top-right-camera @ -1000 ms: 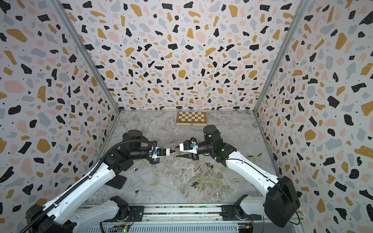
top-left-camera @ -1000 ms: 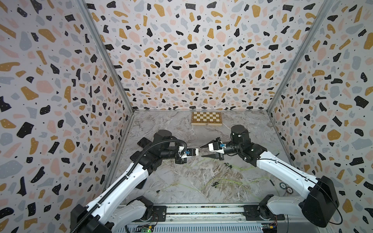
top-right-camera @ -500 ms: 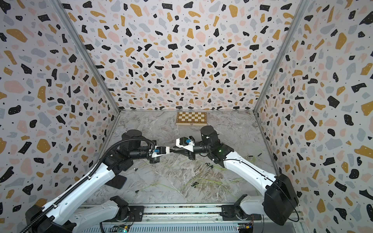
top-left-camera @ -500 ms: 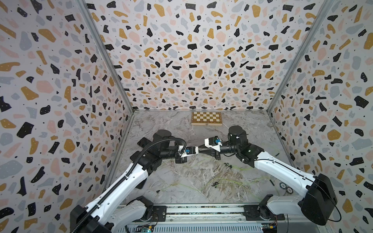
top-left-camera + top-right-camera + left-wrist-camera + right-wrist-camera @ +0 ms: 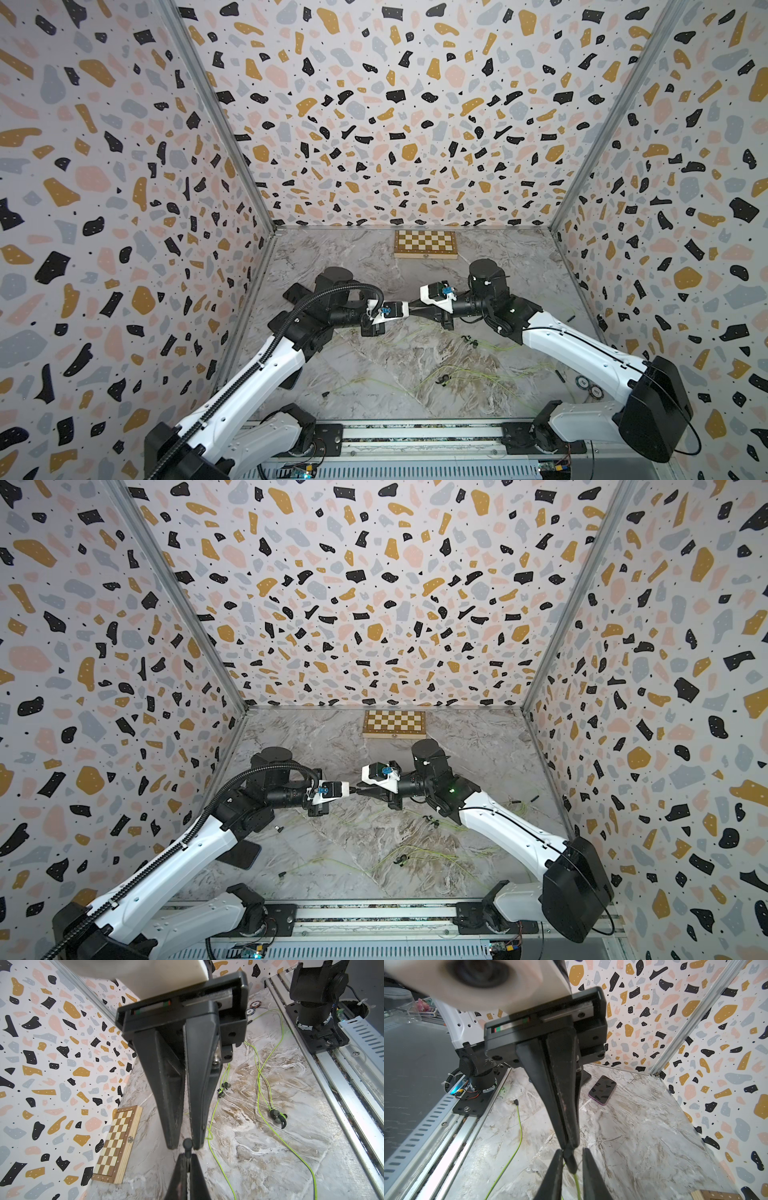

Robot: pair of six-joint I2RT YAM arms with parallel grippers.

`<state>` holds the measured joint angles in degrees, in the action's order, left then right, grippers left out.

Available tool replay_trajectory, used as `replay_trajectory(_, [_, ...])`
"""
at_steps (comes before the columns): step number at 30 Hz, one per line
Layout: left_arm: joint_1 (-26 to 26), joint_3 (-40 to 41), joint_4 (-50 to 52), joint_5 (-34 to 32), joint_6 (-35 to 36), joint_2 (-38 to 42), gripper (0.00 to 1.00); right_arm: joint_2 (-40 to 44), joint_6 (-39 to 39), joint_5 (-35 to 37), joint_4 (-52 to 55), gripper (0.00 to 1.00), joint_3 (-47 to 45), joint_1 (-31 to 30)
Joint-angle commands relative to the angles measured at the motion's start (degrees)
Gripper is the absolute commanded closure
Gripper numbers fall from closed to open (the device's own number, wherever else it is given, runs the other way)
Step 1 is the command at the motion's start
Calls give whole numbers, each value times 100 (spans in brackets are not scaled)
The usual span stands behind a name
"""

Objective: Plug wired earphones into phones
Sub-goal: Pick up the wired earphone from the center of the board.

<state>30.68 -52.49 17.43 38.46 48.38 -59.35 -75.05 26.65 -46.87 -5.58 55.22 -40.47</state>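
My two grippers meet tip to tip above the middle of the table in both top views. The left gripper (image 5: 187,1156) is shut on a small black plug (image 5: 187,1144) of the wired earphones. The right gripper (image 5: 572,1150) stands narrowly open around that plug (image 5: 570,1162); one finger touches it and a gap shows at the other. A yellow-green cable (image 5: 577,1185) hangs from the plug. More earphones (image 5: 457,374) lie loose on the table, with earbuds (image 5: 277,1116). One phone (image 5: 602,1089) lies flat near the left wall, and a phone (image 5: 239,854) shows partly under my left arm.
A wooden chessboard box (image 5: 425,244) lies at the back wall. Poker chips (image 5: 590,386) sit at the front right beside my right arm. A metal rail (image 5: 415,432) runs along the front edge. Patterned walls enclose three sides. A loose angled plug (image 5: 515,1102) lies near the rail.
My right gripper has moved left until its tips reach the left gripper's tips, and its jaws have narrowed around the plug. The left arm has stayed still.
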Motion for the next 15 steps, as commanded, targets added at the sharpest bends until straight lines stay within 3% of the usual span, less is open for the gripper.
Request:
replay_trajectory(1, [35,-9,-267,93,-66,116,100,-1,77,-27,143,81,65,-5])
replay_trajectory(5, [35,-16,-274,92,-91,112,100,-10,122,-28,187,82,67,-16])
replay_trajectory(15, [35,2,-232,3,-82,116,100,26,136,7,223,97,79,-24])
